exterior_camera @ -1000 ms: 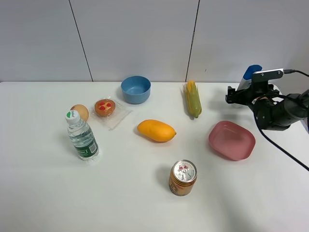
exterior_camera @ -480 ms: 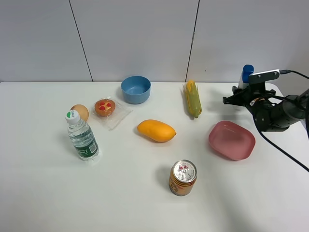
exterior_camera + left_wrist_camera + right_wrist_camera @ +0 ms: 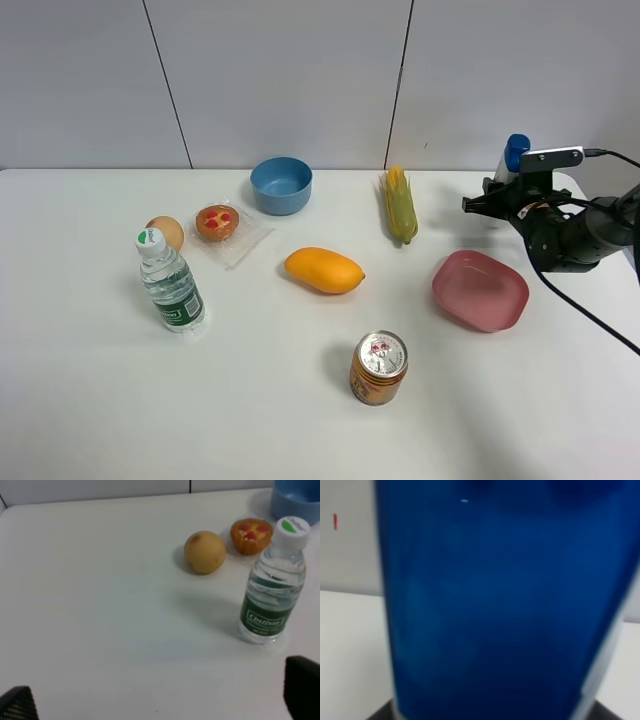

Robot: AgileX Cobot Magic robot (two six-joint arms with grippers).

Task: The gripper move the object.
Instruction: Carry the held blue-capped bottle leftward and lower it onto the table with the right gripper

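The shampoo bottle stands upright at the back right of the table; only its blue cap [image 3: 516,152] and a bit of white body show above my right gripper [image 3: 497,198]. The gripper's dark body with white top plate is closed around the bottle's body. In the right wrist view the bottle's blue surface [image 3: 495,605] fills the frame, very close, and the fingers are hidden. My left gripper [image 3: 160,705] is open and empty, its dark fingertips [image 3: 302,692] at the frame's corners, over bare table near the water bottle [image 3: 272,587].
A pink bowl [image 3: 480,290] lies just in front of the right gripper, a corn cob [image 3: 400,203] to its left. Mango [image 3: 323,270], can [image 3: 378,367], blue bowl [image 3: 281,185], wrapped tart [image 3: 217,223], egg-like ball [image 3: 166,232] and water bottle [image 3: 170,280] spread across the table.
The shampoo bottle went from tilted to upright, then the right gripper closed and shifted slightly right. Nothing else moved.
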